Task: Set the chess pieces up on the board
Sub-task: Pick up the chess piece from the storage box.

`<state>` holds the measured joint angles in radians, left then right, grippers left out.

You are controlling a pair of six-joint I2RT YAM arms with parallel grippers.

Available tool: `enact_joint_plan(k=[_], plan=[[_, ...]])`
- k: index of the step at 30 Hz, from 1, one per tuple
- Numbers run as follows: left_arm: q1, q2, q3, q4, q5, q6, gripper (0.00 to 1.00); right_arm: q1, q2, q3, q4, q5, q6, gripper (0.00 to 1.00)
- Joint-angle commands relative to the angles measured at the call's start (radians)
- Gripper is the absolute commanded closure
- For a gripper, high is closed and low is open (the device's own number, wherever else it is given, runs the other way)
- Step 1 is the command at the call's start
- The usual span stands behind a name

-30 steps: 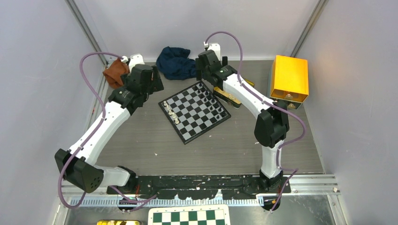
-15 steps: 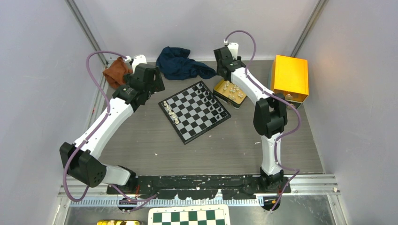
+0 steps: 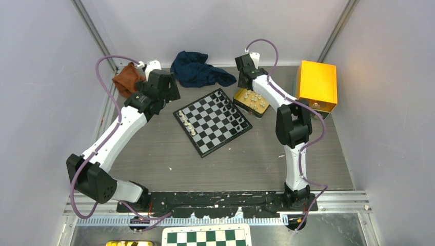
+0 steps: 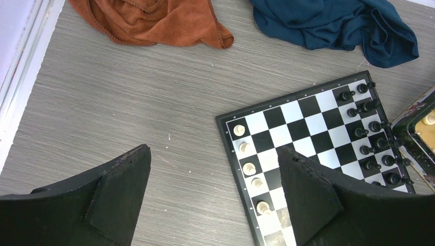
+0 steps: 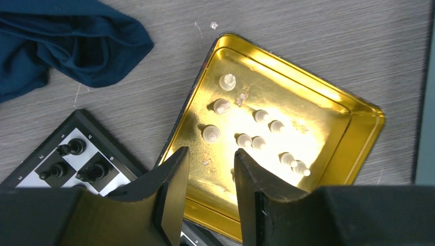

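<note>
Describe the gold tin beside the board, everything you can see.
The tin is shallow and rectangular with rounded corners. It is shiny gold metal inside with a raised rim, and its outer wall looks dark. It lies flat and open on the grey table, turned diagonally, right of the board. One corner sits close against the board's edge, but contact can't be confirmed. At least nine cream chess pieces lie loose on its scuffed floor. The right end effector hangs above it, fingers slightly apart, empty.
</note>
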<state>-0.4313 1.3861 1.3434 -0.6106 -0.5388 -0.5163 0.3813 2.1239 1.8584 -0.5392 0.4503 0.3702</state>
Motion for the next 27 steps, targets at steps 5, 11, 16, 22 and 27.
enact_joint_plan(k=[5,11,16,22,27], plan=[[0.005,-0.002,0.036,0.033,-0.024,-0.003,0.07,-0.007,0.029,0.003,0.017,-0.055,0.027,0.60],[0.005,0.002,0.036,0.032,-0.026,0.001,0.07,-0.015,0.050,-0.005,0.028,-0.077,0.035,0.62],[0.005,0.007,0.039,0.035,-0.029,0.005,0.07,-0.018,0.068,0.002,0.029,-0.086,0.036,0.63],[0.005,0.015,0.041,0.039,-0.032,0.008,0.08,-0.022,0.089,0.010,0.025,-0.093,0.039,0.65],[0.005,0.020,0.042,0.042,-0.036,0.015,0.08,-0.028,0.102,0.016,0.027,-0.098,0.041,0.65]])
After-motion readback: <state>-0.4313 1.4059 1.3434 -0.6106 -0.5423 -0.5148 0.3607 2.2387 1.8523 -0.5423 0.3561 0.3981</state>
